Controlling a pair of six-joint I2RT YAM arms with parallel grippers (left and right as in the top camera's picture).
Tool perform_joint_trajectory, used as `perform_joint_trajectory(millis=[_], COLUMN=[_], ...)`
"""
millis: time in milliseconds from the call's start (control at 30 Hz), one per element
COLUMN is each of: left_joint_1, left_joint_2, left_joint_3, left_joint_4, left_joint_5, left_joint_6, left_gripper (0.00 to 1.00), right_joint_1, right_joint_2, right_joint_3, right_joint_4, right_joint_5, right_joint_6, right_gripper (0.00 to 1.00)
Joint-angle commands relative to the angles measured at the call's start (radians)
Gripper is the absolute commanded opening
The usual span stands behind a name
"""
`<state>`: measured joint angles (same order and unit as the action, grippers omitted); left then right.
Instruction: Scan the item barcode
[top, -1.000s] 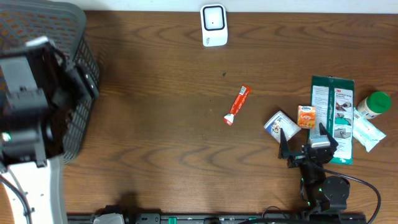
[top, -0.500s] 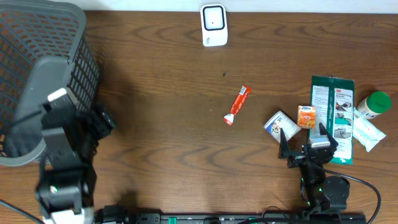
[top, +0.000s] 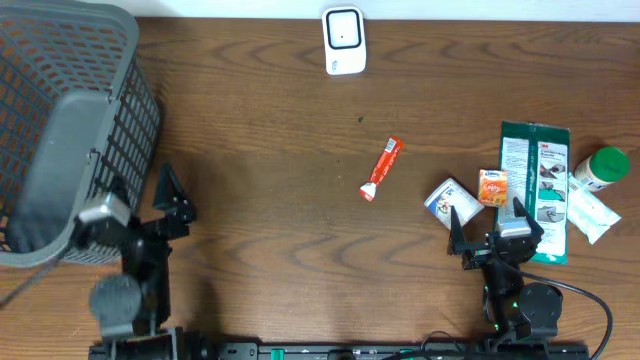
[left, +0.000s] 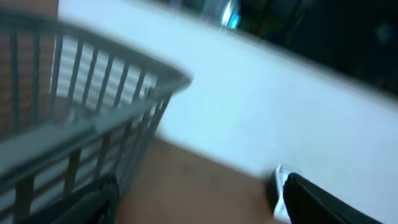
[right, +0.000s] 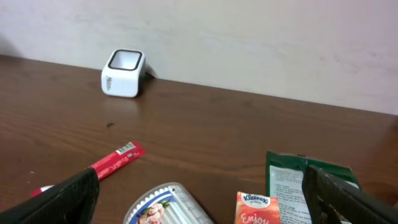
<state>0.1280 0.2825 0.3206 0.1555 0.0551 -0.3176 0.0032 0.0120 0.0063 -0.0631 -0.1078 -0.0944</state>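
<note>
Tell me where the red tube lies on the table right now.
In the overhead view the red tube lies alone near the middle of the table, below the white scanner and left of the blue-and-white packet.

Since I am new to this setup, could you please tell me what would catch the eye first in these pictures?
The large grey mesh basket fills the left end of the table. A cluster of small packages, among them a green packet and an orange tissue pack, crowds the right end. Between them a red tube lies alone, with the white scanner at the far edge.
</note>
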Motion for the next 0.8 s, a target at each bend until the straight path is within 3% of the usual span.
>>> perform_joint_trajectory(millis=[0, 267, 633, 767], left_joint_1=[-0.003, -0.011, -0.016, -0.016], left_joint_2=[-0.084, -0.275, -0.281, -0.281], left_joint_3=[-0.055, -0.171, -0.316, -0.317], left_joint_4=[0.058, 0.072, 0.098, 0.033], left_joint_5=[0.015, 0.012, 0.012, 0.012], left_joint_6=[-0.002, -0.002, -0.003, -0.002], left_gripper=[0.84, 0.84, 0.84, 0.84], right_joint_1=[0.010, 0.010, 0.010, 0.010], right_joint_2=[-0.005, -0.005, -0.005, -0.005], right_joint_3=[-0.001, -0.001, -0.001, -0.001], right_joint_4=[-0.004, -0.004, -0.004, -0.004], right_joint_5=[0.002, 0.002, 0.002, 0.002], right_joint_6=[0.011, 0.011, 0.011, 0.011], right_gripper=[0.99, 0.99, 0.99, 0.99])
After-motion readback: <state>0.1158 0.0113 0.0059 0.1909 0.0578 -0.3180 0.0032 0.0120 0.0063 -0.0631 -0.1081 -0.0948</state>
